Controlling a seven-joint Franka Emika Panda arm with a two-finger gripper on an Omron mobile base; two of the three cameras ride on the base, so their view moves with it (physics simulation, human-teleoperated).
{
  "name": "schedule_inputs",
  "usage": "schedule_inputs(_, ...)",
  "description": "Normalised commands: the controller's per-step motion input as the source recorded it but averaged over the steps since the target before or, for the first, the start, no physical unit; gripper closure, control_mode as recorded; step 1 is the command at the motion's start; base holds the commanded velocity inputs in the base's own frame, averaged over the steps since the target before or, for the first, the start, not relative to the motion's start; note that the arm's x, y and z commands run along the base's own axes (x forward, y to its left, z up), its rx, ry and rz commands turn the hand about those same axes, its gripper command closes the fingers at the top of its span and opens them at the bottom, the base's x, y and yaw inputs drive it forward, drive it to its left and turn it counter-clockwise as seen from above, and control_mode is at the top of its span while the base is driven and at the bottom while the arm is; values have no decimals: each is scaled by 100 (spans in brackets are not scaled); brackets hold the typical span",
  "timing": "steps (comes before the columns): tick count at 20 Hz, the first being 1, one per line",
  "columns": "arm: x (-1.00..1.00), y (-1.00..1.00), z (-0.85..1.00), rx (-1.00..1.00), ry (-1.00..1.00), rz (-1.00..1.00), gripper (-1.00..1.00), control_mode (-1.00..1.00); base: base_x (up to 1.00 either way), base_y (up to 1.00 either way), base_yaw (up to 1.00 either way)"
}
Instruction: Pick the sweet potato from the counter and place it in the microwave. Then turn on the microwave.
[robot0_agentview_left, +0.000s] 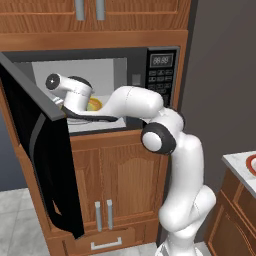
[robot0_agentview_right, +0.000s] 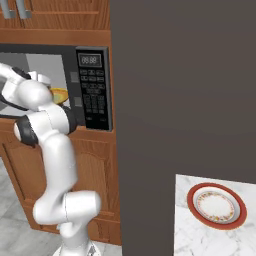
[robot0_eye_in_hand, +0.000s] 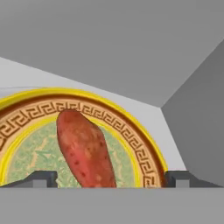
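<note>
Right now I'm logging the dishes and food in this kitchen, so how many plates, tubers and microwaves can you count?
Plates: 2, the yellow plate in the microwave and the red-rimmed plate on the counter
Sweet potato: 1
Microwave: 1
Total: 4

Base views flank the microwave (robot0_agentview_left: 100, 90); hand view looks closely inside.

Glossy white rounded arm (robot0_agentview_left: 182, 165) with dark joint rings
</note>
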Motion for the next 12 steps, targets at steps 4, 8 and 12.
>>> schedule_inputs(4, -39, 0, 28, 5, 0, -3, -100, -100, 0, 0, 0)
schedule_inputs(8, -54, -8, 27, 4, 0, -3, -100, -100, 0, 0, 0)
schedule_inputs(12, -84, -38, 6, 3, 0, -5, -100, -100, 0, 0, 0)
